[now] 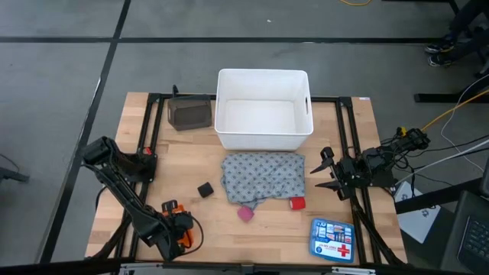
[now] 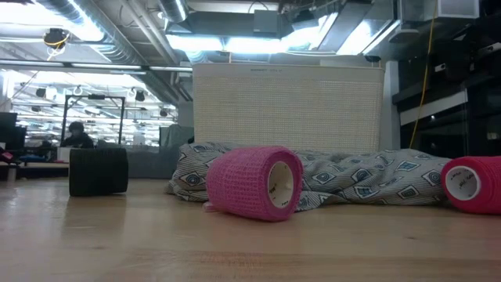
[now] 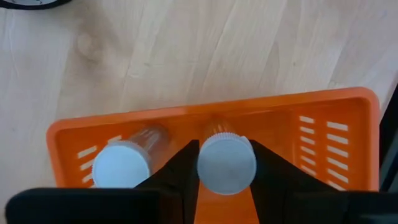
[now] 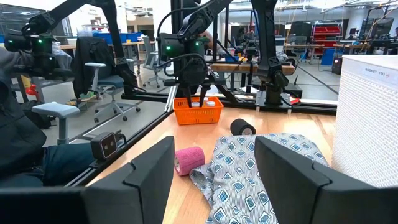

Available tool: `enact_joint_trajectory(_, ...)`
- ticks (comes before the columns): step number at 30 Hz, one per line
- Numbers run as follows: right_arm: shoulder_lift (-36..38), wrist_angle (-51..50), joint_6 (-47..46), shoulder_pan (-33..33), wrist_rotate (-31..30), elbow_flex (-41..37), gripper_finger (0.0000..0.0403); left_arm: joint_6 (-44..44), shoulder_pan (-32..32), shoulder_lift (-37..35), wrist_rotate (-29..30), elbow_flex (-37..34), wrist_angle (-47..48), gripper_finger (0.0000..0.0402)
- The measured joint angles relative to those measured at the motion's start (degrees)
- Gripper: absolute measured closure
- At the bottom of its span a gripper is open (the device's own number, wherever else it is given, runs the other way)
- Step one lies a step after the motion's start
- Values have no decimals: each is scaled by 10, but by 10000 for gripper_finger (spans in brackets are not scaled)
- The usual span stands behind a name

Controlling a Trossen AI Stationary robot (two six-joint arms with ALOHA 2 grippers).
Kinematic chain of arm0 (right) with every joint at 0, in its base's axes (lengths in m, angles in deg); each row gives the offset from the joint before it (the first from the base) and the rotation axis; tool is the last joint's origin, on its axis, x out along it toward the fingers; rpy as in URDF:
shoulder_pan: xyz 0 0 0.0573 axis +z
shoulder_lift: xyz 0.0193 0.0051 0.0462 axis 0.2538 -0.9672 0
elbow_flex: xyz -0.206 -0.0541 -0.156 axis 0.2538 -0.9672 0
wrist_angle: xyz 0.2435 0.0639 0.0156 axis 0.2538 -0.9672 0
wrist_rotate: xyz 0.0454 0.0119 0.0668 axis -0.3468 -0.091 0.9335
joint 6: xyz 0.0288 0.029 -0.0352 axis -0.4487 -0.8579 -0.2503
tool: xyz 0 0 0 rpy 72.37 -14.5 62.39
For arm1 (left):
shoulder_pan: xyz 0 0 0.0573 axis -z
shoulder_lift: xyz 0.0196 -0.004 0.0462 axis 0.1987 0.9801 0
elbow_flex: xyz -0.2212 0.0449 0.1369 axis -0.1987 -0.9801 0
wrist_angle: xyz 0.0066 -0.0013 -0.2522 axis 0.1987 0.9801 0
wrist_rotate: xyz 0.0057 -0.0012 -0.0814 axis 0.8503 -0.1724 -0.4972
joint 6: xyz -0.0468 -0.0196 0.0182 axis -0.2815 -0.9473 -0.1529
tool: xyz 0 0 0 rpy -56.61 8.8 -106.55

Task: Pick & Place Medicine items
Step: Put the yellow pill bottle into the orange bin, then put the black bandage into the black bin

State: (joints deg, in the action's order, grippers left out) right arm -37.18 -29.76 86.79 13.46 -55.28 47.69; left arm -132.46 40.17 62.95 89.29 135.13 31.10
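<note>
at table rear centre: white bin (image 1: 263,108), interior bare white from above. beside it toward the left arm: small dark translucent container (image 1: 189,114), contents not discernible.

at front left corner: orange basket (image 3: 323,124), slotted walls, holding two clear vials with white caps; one capped vial (image 3: 226,163) between the fingers of the left gripper (image 3: 225,168), fingers closed against its sides; second vial (image 3: 122,163) lying just beside it in the same basket. same basket and gripper visible far off from the right wrist.

at table centre, just in front of the bin: grey patterned cloth (image 1: 262,177), crumpled, flat on the wood. pink roll (image 1: 245,213) touching the cloth's front edge; red roll (image 1: 297,203) just beside its front corner on the right arm's side; black roll (image 1: 205,190) near the cloth's other side, apart from it.

at front right: blue first-aid box (image 1: 333,238), lid closed.

at right table edge: right gripper (image 1: 327,173), fingers spread, nothing between them, pointing toward the cloth.
</note>
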Motion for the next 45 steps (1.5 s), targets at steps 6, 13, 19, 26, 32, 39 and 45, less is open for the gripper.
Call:
enact_joint_trajectory(6, 0, 0, 0, 0, 0, 0, 179, -4, 0, 2, -9, 10, 4, 250)
enact_joint_trajectory(13, 0, 0, 0, 0, 0, 0, 179, 7, 0, 2, 10, 47, 26, 209)
enact_joint_trajectory(19, 0, 0, 0, 0, 0, 0, 179, 9, 0, 2, 21, 70, 81, 204)
enact_joint_trajectory(26, 0, 0, 0, 0, 0, 0, 179, 28, -5, 2, 44, 72, 110, 213)
enact_joint_trajectory(32, 0, 0, 0, 0, 0, 0, 179, 63, -20, 1, 44, 73, 114, 217)
enact_joint_trajectory(39, 0, 0, 0, 0, 0, 0, 179, 145, -54, 1, 74, 102, 135, 217)
enact_joint_trajectory(45, 0, 0, 0, 0, 0, 0, 179, 235, -79, -1, 195, 160, 195, 217)
